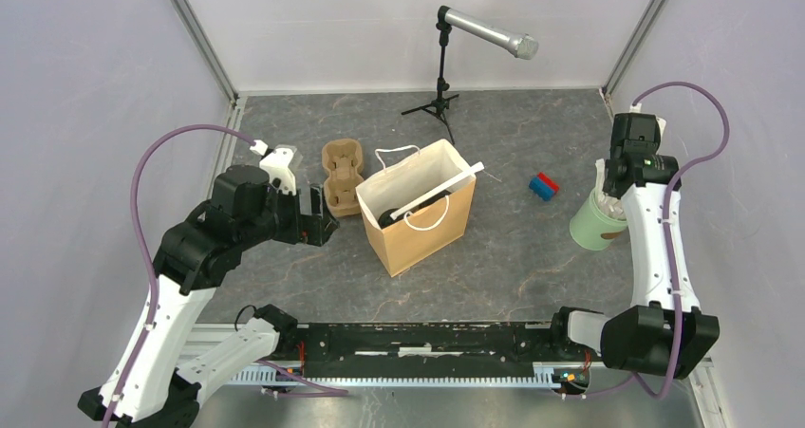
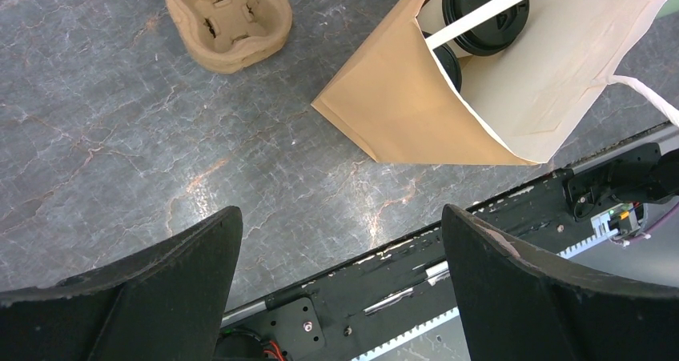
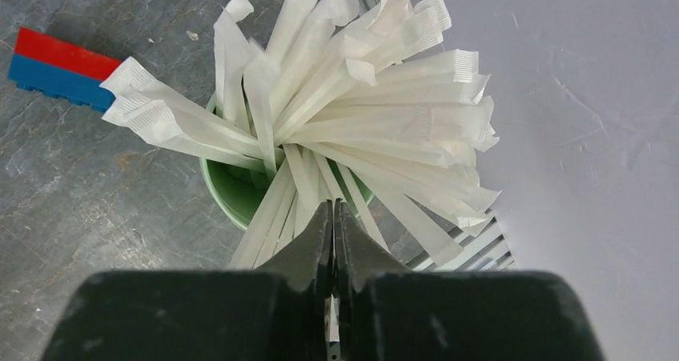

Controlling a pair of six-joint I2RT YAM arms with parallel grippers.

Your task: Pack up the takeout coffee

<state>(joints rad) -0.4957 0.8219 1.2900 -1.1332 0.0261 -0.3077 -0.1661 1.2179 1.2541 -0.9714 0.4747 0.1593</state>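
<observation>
From above, the left claw (image 1: pixel 321 217) hangs over the grey surface (image 1: pixel 513 257) with its jaws spread wide and nothing between them. The brown cup carrier (image 1: pixel 343 174) sits just beside its tips, and the paper bag (image 1: pixel 422 233) stands just past them. The takeout coffee (image 1: pixel 399 215) is down inside that bag, showing as a dark lid, and a loose straw (image 1: pixel 446 189) lies across the bag's mouth. The right claw (image 1: pixel 610 193) dips into the green cup (image 1: pixel 590 227) of wrapped straws (image 1: pixel 602 174). A red and blue block (image 1: pixel 543 186) lies near it, on the bag's side. In the left wrist view, both fingers (image 2: pixel 160 289) stand far apart over bare surface. The carrier lies ahead on the left finger's side, the open bag ahead on the right finger's side, and two black lids (image 2: pixel 484 13) show inside the bag. In the right wrist view, the jaws are pressed together with their tips among the straws. Whether a wrapper is pinched between them cannot be told. The block lies ahead and to the left.
</observation>
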